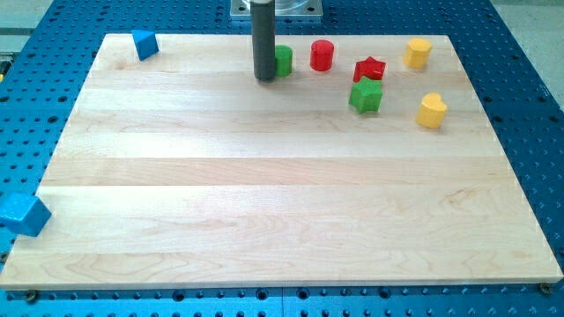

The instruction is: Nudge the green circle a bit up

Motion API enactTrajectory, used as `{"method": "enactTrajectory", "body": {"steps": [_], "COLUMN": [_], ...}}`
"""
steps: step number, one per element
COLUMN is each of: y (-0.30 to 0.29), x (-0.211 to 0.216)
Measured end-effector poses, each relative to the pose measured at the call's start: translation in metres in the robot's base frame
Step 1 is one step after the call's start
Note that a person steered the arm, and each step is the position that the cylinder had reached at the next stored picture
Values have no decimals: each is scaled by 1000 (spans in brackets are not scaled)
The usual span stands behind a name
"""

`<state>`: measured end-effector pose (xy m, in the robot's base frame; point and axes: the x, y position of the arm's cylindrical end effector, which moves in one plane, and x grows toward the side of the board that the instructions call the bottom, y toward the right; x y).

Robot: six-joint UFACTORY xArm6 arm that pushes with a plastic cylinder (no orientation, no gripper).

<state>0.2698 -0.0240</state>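
The green circle (pixel 283 61) is a small green cylinder near the board's top edge, a little left of centre. My tip (pixel 265 77) is the lower end of the dark rod, just left of the green circle and touching or nearly touching its left side. The rod hides part of the circle's left edge. A red circle (pixel 322 55) stands just to the right of the green one.
A red star (pixel 370 70) and a green star (pixel 366 95) sit right of centre. A yellow hexagon-like block (pixel 418 53) and a yellow heart (pixel 431 110) are at the right. A blue block (pixel 144 44) is top left; another blue block (pixel 23 214) lies across the wooden board's left edge.
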Motion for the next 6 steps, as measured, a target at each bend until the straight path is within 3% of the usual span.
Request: {"method": "enactTrajectory", "body": {"steps": [1,2,4,5,6], "y": [-17,6,34,51,115], "x": [7,24,-18,42,33]}}
